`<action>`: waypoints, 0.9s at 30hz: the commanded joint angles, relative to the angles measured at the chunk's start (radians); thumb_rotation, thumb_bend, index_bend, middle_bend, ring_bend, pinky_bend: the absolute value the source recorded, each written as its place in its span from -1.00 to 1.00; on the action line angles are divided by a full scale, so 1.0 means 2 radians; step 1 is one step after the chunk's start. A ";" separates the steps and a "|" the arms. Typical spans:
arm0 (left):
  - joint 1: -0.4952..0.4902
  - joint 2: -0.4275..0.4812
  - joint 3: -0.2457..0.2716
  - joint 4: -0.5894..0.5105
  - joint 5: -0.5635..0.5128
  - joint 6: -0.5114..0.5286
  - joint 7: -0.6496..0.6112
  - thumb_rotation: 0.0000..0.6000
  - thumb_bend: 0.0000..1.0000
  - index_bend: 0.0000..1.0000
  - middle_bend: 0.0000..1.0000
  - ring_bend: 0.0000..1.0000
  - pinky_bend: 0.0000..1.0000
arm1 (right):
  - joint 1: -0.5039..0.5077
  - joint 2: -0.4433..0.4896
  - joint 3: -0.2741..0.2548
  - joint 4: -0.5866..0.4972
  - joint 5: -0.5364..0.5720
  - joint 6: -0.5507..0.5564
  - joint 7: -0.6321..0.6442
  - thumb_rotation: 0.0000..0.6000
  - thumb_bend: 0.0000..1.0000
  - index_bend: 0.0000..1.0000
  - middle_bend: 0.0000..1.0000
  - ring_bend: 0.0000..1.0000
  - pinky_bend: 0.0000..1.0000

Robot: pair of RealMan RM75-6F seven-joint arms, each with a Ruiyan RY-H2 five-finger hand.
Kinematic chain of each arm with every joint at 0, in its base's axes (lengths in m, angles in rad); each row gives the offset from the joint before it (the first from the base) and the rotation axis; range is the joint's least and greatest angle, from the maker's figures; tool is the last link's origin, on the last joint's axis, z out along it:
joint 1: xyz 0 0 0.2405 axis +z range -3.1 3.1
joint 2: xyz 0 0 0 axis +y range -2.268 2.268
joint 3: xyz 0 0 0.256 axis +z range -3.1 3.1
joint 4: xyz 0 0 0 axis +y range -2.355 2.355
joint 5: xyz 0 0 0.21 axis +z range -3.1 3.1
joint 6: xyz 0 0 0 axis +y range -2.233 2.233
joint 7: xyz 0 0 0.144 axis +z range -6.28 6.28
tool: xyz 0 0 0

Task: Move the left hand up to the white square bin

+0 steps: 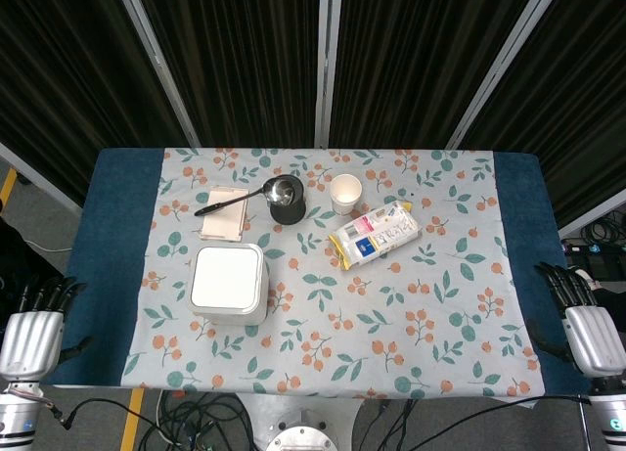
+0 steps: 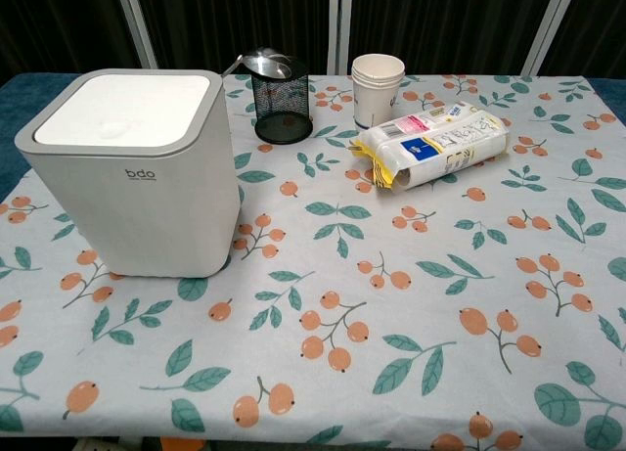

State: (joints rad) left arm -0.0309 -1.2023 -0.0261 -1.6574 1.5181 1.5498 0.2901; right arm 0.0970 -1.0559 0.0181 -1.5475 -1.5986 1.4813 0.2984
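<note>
The white square bin (image 1: 229,283) stands on the left half of the floral tablecloth, lid closed; in the chest view the bin (image 2: 137,172) fills the left side. My left hand (image 1: 34,324) hangs off the table's left edge, well left of the bin, holding nothing, fingers extended and apart. My right hand (image 1: 585,319) hangs beyond the right edge, fingers likewise spread and empty. Neither hand shows in the chest view.
Behind the bin lie a tan napkin (image 1: 226,213), a black mesh cup (image 1: 288,208) holding a metal ladle (image 2: 262,62), a paper cup (image 1: 344,193) and a plastic snack pack (image 1: 375,234). Cables (image 1: 147,417) trail below the table's front edge.
</note>
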 commanded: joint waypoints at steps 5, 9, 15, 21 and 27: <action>-0.002 0.002 -0.001 -0.001 -0.001 -0.002 -0.002 1.00 -1.00 -0.56 -0.68 -0.72 -1.00 | 0.002 0.000 0.000 -0.001 0.002 -0.004 -0.002 1.00 -0.33 -0.93 -0.90 -1.00 -1.00; -0.003 0.005 -0.001 -0.003 0.005 0.000 -0.008 1.00 -1.00 -0.56 -0.68 -0.72 -1.00 | 0.002 0.000 0.000 -0.001 0.003 -0.005 -0.002 1.00 -0.33 -0.93 -0.90 -1.00 -1.00; -0.026 0.024 -0.002 -0.010 0.051 -0.008 -0.045 1.00 -1.00 -0.56 -0.68 -0.72 -1.00 | 0.006 0.000 0.000 -0.001 0.013 -0.022 -0.014 1.00 -0.33 -0.93 -0.90 -1.00 -1.00; -0.083 0.050 0.003 -0.020 0.130 -0.045 -0.109 1.00 -1.00 -0.56 -0.68 -0.72 -1.00 | 0.011 -0.003 0.002 -0.002 0.024 -0.033 -0.021 1.00 -0.33 -0.93 -0.90 -1.00 -1.00; -0.139 0.061 0.009 -0.027 0.190 -0.090 -0.128 1.00 -1.00 -0.56 -0.68 -0.72 -1.00 | 0.011 -0.003 0.003 -0.004 0.029 -0.038 -0.023 1.00 -0.33 -0.93 -0.90 -1.00 -1.00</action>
State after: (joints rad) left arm -0.2680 -1.0953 -0.0167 -1.6997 1.8644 1.4103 0.0526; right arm 0.1192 -1.0624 0.0238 -1.5553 -1.5405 1.4058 0.2529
